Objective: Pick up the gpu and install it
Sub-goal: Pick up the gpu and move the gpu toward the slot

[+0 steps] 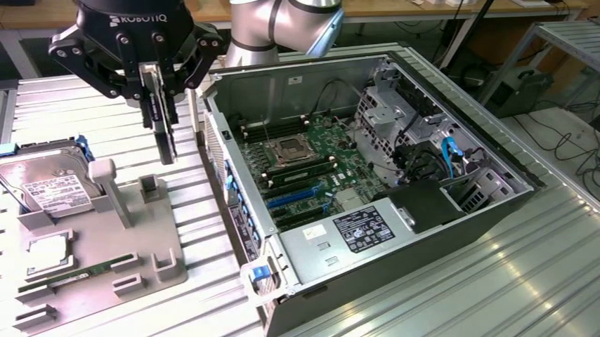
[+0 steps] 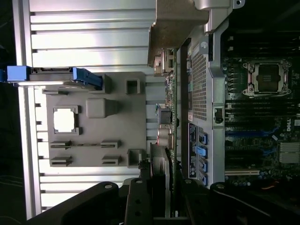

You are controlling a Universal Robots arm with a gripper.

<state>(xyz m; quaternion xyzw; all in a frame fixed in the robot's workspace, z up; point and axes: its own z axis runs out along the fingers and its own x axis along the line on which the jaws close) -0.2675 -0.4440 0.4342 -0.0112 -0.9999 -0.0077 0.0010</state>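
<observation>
My gripper [image 1: 159, 112] is shut on the gpu [image 1: 167, 144], which hangs edge-on, dark and slim, in the air. It hovers above the slatted table between the grey holder tray [image 1: 122, 232] and the open computer case [image 1: 281, 91], just outside the case's near wall. In the wrist view the gpu [image 2: 170, 108] runs as a thin green edge away from my gripper [image 2: 164, 180], with its metal bracket [image 2: 177, 28] at the far end, alongside the case wall [image 2: 200, 89]. The motherboard [image 1: 314, 165] lies bare inside the case, its blue slots [image 1: 291, 200] uncovered.
The grey tray carries a hard drive [image 1: 52, 186] with blue rails, a CPU [image 1: 47, 254] and a RAM stick [image 1: 75, 279]. Upright posts [image 1: 103, 179] stand on the tray near the hanging card. A power supply [image 1: 361, 228] and drive cages [image 1: 394, 105] fill the case's sides.
</observation>
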